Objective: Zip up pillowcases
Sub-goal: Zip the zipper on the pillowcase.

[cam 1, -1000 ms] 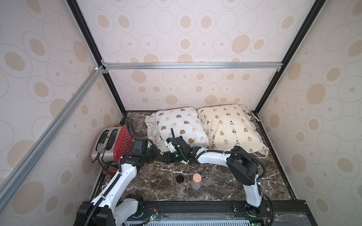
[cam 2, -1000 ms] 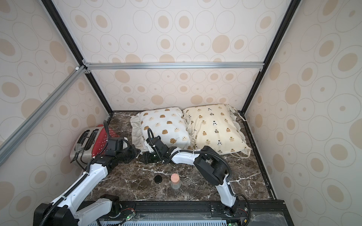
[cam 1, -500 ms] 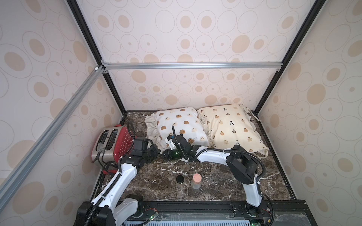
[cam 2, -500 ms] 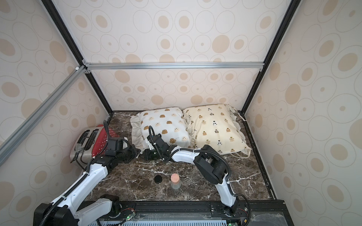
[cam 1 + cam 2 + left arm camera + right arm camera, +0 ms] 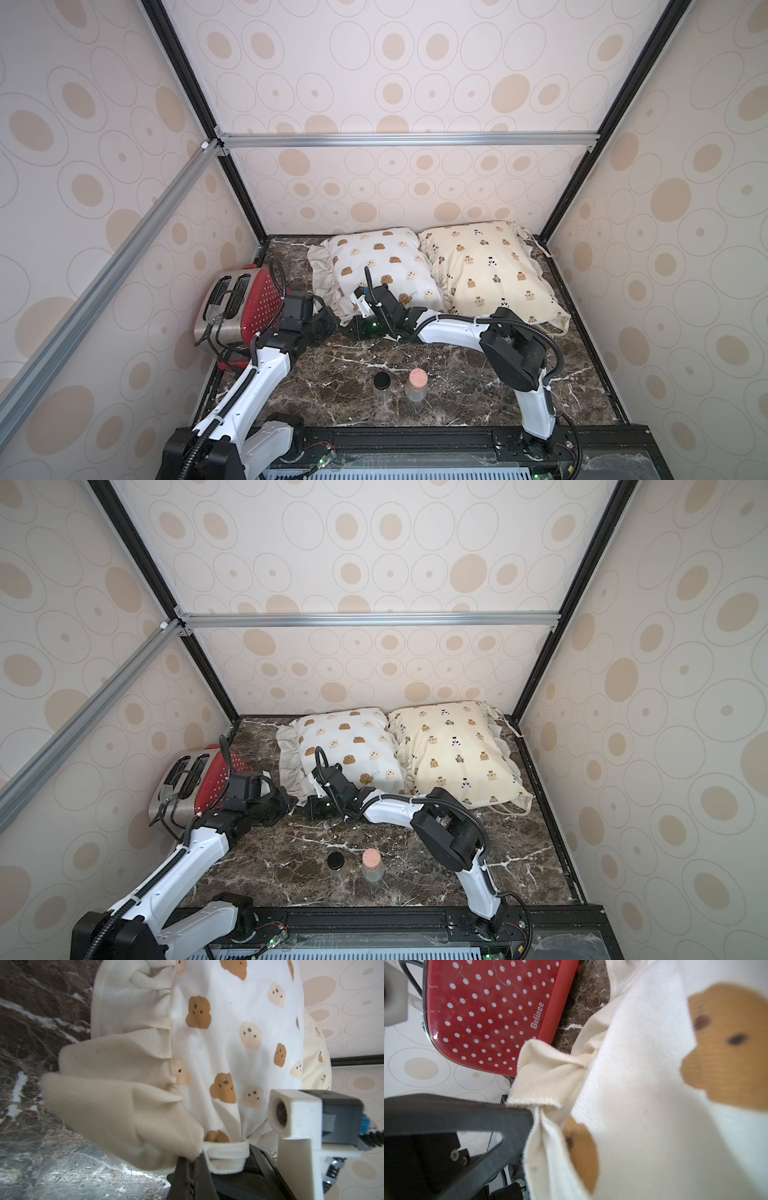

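Left claw (image 5: 192,1159) pinches the ruffled near corner of the white pillowcase (image 5: 382,266). Right claw (image 5: 532,1114), just beside it, is closed on the same hem. The case stretches lengthwise away from both claws, with the cream pillowcase (image 5: 486,266) alongside on the bench (image 5: 457,374).

The dark marble table (image 5: 457,374) carried a white pillowcase (image 5: 382,266) and a cream pillowcase (image 5: 486,270), touching side by side at the back; a red toaster (image 5: 241,307) stood by the left wall; a black-lidded jar (image 5: 382,384) and a pink-lidded jar (image 5: 417,384) stood near the front.
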Controlling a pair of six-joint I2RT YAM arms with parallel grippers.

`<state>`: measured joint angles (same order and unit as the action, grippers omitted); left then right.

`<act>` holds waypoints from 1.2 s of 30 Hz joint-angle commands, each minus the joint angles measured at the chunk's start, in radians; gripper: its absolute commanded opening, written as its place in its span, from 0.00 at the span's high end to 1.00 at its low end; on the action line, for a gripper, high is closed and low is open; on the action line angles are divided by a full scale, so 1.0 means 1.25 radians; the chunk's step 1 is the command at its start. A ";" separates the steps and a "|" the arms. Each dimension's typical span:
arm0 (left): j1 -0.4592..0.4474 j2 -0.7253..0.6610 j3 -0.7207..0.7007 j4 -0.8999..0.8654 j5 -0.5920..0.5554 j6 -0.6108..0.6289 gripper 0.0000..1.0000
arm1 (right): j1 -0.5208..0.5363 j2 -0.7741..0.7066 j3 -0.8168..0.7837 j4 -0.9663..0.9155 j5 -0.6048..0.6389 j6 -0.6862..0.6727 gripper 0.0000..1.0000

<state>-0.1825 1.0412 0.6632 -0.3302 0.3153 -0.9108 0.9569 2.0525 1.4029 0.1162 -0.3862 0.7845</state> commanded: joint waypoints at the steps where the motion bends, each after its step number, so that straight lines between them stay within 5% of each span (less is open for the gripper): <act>1: -0.005 -0.009 0.022 -0.013 -0.025 0.016 1.00 | -0.002 0.005 0.018 -0.007 -0.006 0.012 1.00; 32: -0.004 -0.009 0.022 -0.001 -0.123 0.018 1.00 | 0.000 -0.055 -0.066 -0.130 0.035 0.036 1.00; 36: -0.004 0.007 0.025 0.013 -0.083 0.023 1.00 | 0.001 -0.053 -0.050 -0.109 0.015 0.037 0.91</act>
<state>-0.2012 1.0435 0.6632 -0.3481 0.2600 -0.8970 0.9615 2.0109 1.3552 0.0486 -0.3668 0.8108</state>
